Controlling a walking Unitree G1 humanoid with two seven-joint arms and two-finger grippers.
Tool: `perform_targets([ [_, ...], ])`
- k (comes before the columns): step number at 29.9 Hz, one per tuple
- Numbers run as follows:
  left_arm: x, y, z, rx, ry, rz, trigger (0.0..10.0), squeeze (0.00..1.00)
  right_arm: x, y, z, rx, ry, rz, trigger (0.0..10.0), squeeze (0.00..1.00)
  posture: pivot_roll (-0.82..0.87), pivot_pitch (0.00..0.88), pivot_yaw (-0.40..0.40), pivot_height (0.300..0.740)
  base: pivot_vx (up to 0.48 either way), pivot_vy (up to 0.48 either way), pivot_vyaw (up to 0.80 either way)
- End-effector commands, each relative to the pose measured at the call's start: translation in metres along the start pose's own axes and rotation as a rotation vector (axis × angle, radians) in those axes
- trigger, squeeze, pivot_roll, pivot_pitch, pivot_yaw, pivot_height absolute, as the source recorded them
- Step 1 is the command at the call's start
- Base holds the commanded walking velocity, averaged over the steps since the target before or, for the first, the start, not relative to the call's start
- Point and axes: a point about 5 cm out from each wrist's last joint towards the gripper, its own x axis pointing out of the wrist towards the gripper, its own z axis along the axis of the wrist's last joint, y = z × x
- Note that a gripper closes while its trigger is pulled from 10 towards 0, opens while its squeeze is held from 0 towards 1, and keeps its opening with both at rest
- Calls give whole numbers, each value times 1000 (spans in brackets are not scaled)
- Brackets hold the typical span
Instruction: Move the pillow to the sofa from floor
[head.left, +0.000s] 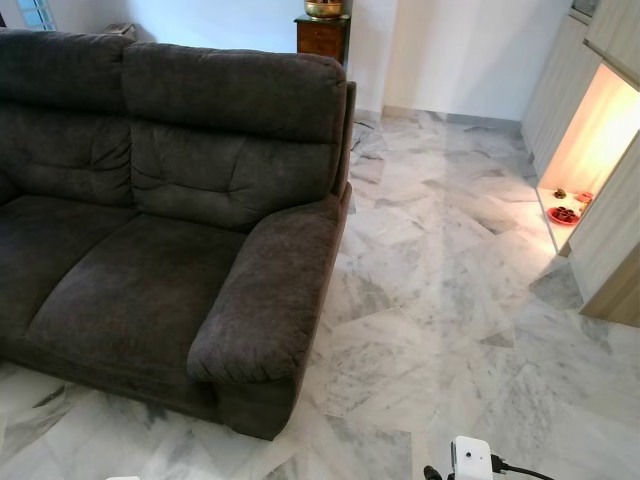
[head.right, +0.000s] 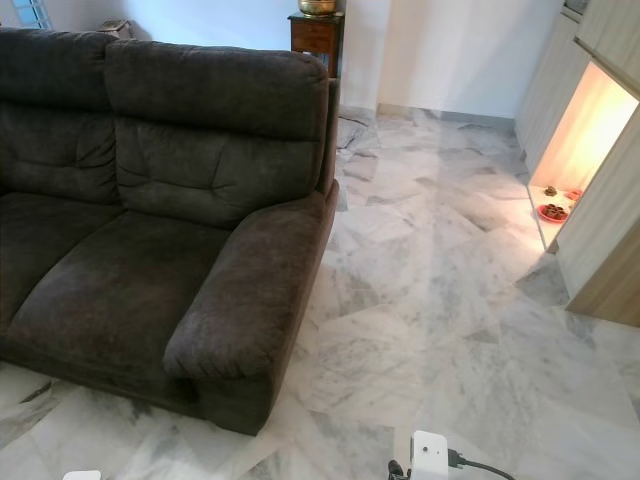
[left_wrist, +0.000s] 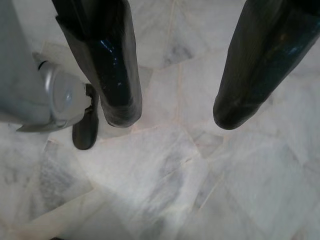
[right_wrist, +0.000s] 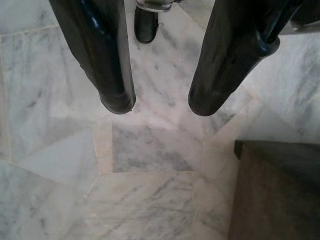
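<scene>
A dark grey two-seat sofa (head.left: 170, 220) stands on the left, its armrest (head.left: 275, 300) nearest to me and its seat bare. My left gripper (left_wrist: 172, 117) hangs open above the marble floor (left_wrist: 165, 175), with nothing between its fingers. My right gripper (right_wrist: 164, 105) is also open over the floor (right_wrist: 145, 150), holding nothing. The sofa's lower front corner (right_wrist: 275, 190) stands just past the right fingertips.
Grey-veined marble floor (head.left: 450, 280) stretches to the right of the sofa. A wooden cabinet (head.left: 322, 38) stands behind the sofa. A lit niche (head.left: 590, 150) with small red dishes (head.left: 565, 213) is low in the right wall. My black caster wheel (left_wrist: 84, 132) is near the left gripper.
</scene>
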Motion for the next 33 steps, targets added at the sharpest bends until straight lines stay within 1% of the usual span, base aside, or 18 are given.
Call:
perform_targets([
  [1, 0, 7, -4, -28, 29, 25, 10000, 0, 0, 6, -2, -4, 4, 17, 10000, 0, 43, 31, 6, 740, 0, 390, 0],
  [3, 0, 9, -2, -38, 28, 32, 10000, 0, 0, 8, -5, -10, 10, 24, 10000, 0, 42, 43, 11, 740, 0, 388, 0],
  [6, 0, 9, -2, -30, 30, 29, 10000, 0, 0, 9, -8, -1, 17, 19, 10000, 0, 48, 54, 17, 740, 0, 389, 0],
  [13, 0, -1, -4, -19, 39, 20, 10000, 0, -2, 9, -19, 8, 42, 13, 10000, 0, 54, 69, 29, 740, 0, 392, 0],
  [16, 0, -6, -5, -10, 41, 14, 10000, 0, -3, 9, -21, 9, 47, 15, 10000, 0, 58, 72, 30, 740, -241, 389, 0],
  [21, 0, -8, -6, -10, 42, 13, 10000, 0, -3, 9, -23, 9, 50, 20, 10000, 0, 62, 75, 32, 740, -244, 388, 0],
  [28, -1, -7, -10, -12, 48, 14, 10000, 0, -4, 10, -23, 4, 49, 26, 10000, 0, 64, 74, 31, 740, -248, 387, 0],
  [32, -2, -1, -15, -15, 53, 21, 10000, 0, -4, 10, -24, -1, 50, 30, 10000, 0, 71, 68, 27, 740, -251, 397, 0],
  [33, -3, 4, -16, -18, 54, 25, 10000, 0, -4, 10, -24, -13, 54, 31, 10000, 0, 73, 67, 26, 740, -244, 416, 0],
])
